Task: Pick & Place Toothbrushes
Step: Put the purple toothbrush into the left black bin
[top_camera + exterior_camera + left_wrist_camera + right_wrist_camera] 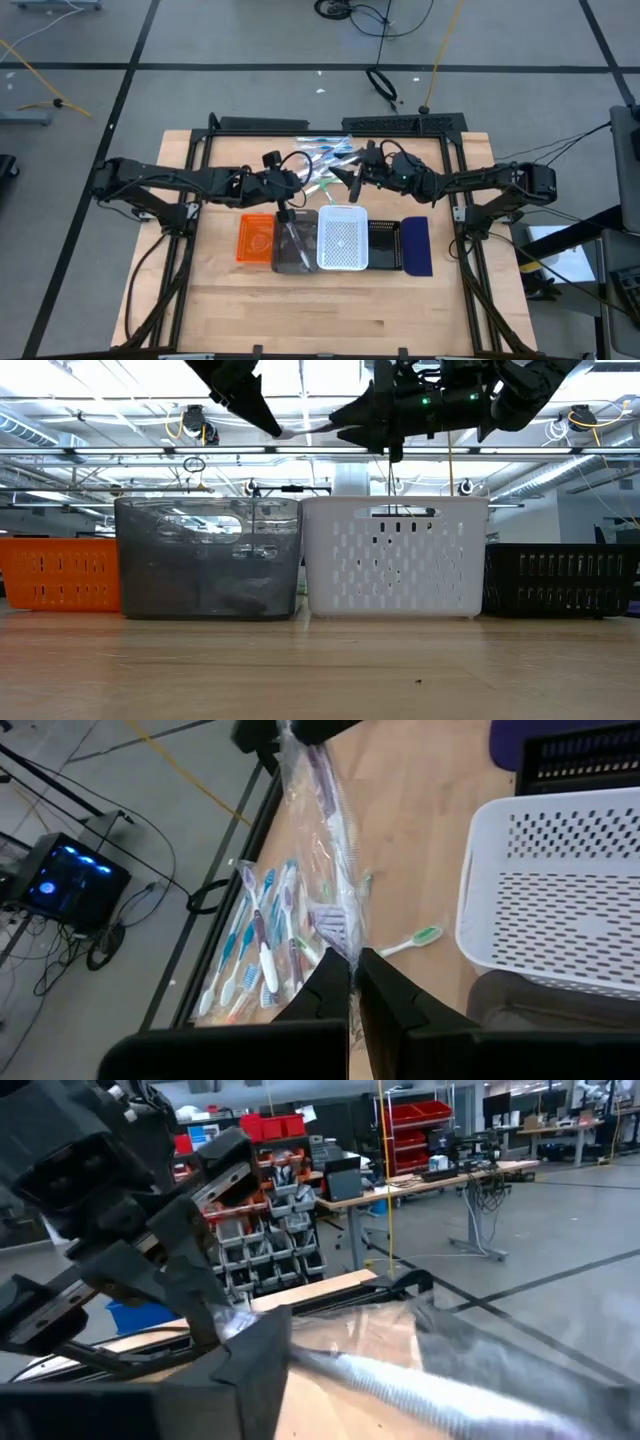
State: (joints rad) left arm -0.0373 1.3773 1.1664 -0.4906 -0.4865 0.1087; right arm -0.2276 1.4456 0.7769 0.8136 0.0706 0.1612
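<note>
A toothbrush in a clear wrapper point(330, 840) is held in the air between my two grippers, behind the row of trays. My left gripper point(353, 982) point(288, 187) is shut on one end. My right gripper point(290, 732) point(352, 178) is closing on the other end. In the low view the toothbrush point(310, 428) shows as a pale strip above the tray tops. A pile of loose toothbrushes point(258, 935) point(325, 150) lies flat on the table near its far edge. One green toothbrush point(415, 937) lies beside the white tray point(560, 890). My left gripper pinches the wrapped toothbrush at its one end point(345, 948) between the two fingers, which lie along its length. The toothbrush is lifted clear of the table. My right gripper is closing on the other end of the wrapper point(310, 1360) point(300, 750), coming from the table's right. The fingers hide the exact place of contact.
A row of trays stands mid-table: orange point(255, 238), grey point(295, 242), white point(342, 238), black point(385, 245), and a navy one point(417, 246) lying flat. Bare wood point(330, 310) lies toward the near edge. A black frame point(330, 125) borders the table.
</note>
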